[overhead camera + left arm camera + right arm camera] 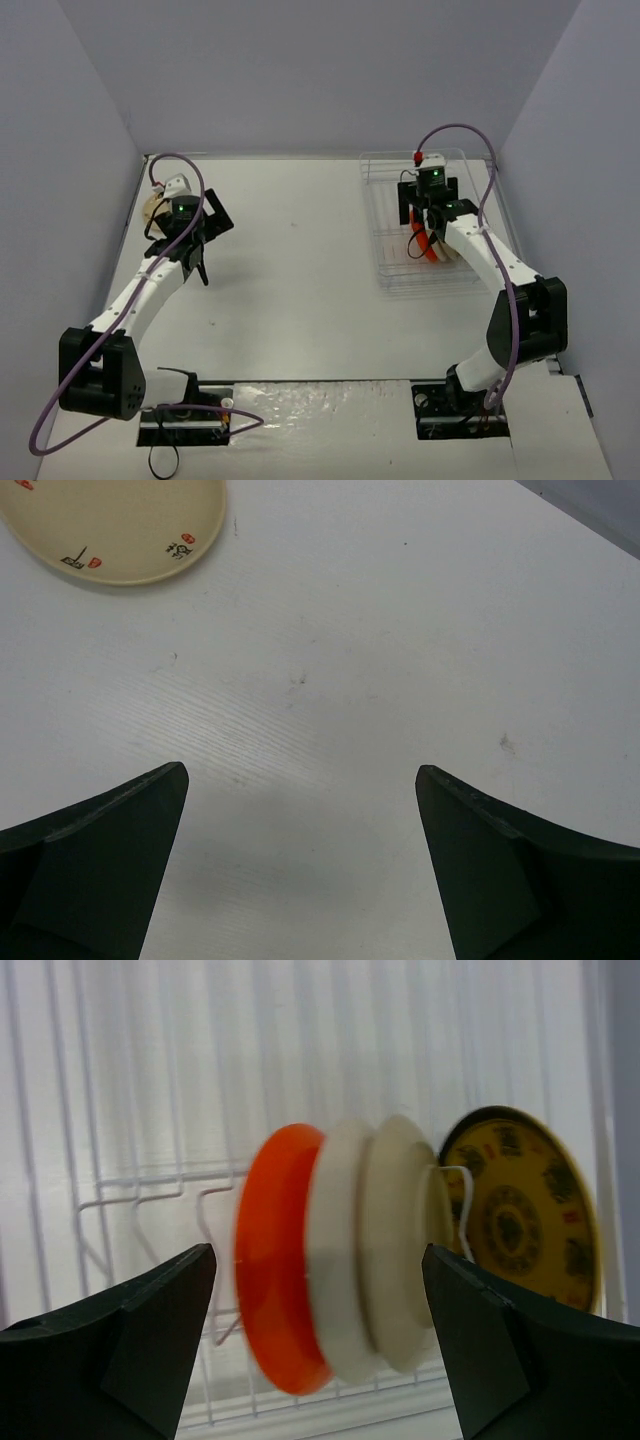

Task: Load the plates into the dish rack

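Note:
A cream plate (154, 208) with red and black marks lies flat on the table at the far left; its edge shows in the left wrist view (120, 530). My left gripper (203, 240) (300, 770) is open and empty over bare table just right of that plate. The dish rack (400, 285) (130, 1185) stands at the back right. An orange-red plate (431, 247) (275, 1260), a white plate (340, 1260), a cream plate (400, 1250) and a yellow plate with dark brown pattern (520, 1210) stand upright in it. My right gripper (428, 222) (318, 1250) is open above them, holding nothing.
Grey walls close the table at the back and on both sides. The white table (300, 260) stretches between the two arms. The rack's front rows of wire slots (110, 1260), left of the orange plate, hold nothing.

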Tool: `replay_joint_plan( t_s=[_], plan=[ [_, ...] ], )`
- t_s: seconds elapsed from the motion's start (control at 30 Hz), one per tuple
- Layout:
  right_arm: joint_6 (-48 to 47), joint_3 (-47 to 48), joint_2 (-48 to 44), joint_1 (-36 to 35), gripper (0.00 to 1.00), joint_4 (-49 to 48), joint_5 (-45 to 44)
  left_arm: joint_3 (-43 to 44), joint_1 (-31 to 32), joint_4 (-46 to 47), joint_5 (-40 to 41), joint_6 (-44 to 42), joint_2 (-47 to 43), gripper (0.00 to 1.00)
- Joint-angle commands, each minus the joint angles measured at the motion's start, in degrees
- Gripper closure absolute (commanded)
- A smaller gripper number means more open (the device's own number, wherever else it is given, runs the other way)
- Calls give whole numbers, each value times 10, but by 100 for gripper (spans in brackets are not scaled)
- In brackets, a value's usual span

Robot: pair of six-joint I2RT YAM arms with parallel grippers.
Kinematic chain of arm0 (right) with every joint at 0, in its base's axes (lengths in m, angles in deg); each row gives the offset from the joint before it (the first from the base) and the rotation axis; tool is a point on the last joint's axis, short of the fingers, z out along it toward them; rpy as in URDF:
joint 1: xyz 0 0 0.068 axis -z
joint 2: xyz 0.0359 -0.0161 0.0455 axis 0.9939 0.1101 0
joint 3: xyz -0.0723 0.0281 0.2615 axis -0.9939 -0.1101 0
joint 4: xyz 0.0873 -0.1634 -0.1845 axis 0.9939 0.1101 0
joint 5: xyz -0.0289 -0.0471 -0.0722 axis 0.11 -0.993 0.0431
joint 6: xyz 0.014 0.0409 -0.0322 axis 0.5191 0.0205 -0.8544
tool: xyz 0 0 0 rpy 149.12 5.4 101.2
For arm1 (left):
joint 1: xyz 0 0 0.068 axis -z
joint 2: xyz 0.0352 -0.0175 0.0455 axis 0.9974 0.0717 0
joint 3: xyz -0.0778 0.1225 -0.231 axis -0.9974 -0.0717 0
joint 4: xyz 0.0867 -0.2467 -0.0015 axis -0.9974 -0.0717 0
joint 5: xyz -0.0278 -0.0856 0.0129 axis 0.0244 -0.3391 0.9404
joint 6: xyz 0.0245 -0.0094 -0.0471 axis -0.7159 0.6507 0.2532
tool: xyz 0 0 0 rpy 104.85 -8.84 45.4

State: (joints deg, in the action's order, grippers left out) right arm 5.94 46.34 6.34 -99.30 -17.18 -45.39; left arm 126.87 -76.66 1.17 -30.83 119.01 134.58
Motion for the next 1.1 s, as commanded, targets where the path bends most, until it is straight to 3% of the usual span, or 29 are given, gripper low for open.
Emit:
replay_joint_plan(
  t_s=[0.0,0.4,0.8,1.07],
  plan=[
    [65,5,-68,84,17,-55,-13,34,-8,5,35,12,-13,3],
    [72,1,-61,179,13,-90,57,46,-79,0,7,45,24,3],
    [78,9,2,186,12,-114,136,37,-163,-32,32,81,26,3],
    [92,-16,-21,185,11,-132,214,37,-202,-40,25,101,30,3]
  ],
)
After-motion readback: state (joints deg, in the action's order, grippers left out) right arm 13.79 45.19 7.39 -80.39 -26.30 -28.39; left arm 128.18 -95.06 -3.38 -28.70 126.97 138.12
